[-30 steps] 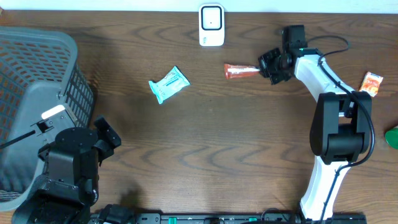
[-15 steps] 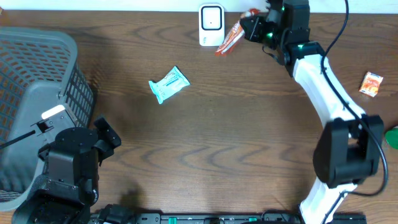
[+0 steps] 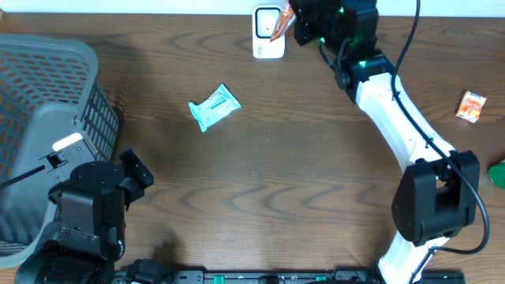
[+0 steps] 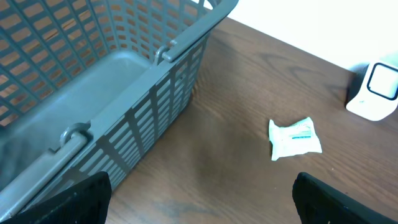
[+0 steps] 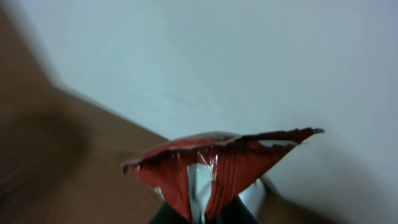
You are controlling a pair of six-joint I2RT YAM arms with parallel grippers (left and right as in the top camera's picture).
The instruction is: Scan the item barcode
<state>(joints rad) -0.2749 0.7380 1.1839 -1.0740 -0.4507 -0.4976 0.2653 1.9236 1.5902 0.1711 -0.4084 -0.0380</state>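
right gripper (image 3: 293, 22) pinched on one end of red packet (image 5: 211, 168), holding it up just beside scanner (image 3: 268, 39). packet looks light, floppy, with slick crinkly film. best held firmly at the crimped seam. left gripper (image 4: 200, 186) spread, empty, near basket (image 4: 93, 74).

We count one grey basket (image 3: 102, 118), one white scanner (image 3: 264, 41), one teal packet (image 3: 214, 107), one red packet (image 3: 278, 24), one orange packet (image 3: 472, 106), one green object (image 3: 498, 173), and two arms: left arm (image 3: 87, 213), right arm (image 3: 394, 102).
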